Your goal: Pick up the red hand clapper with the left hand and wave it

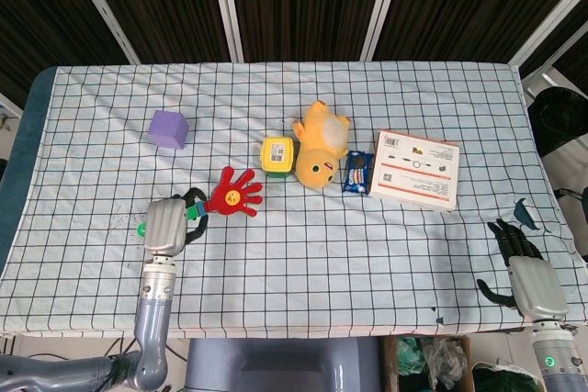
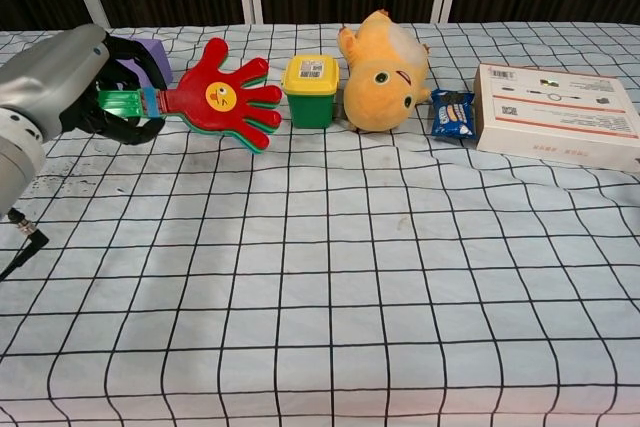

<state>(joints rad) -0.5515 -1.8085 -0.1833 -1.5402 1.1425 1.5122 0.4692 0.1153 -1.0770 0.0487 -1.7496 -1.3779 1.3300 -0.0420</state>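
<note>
The red hand clapper [image 1: 233,193] [image 2: 222,97] hangs above the checked cloth, its green handle gripped by my left hand [image 1: 163,225] [image 2: 72,85]. Its red palm with a yellow face points toward the yellow-lidded green jar [image 1: 277,155] [image 2: 312,90] and stops just short of it. My right hand [image 1: 525,273] rests near the table's front right corner with its fingers spread and nothing in it; the chest view does not show it.
A purple cube [image 1: 169,128] [image 2: 158,51] sits at the back left, half hidden behind my left hand in the chest view. An orange plush toy [image 1: 320,150] [image 2: 381,75], a blue snack packet [image 1: 356,172] [image 2: 454,113] and a white box [image 1: 415,168] [image 2: 556,114] line up to the right.
</note>
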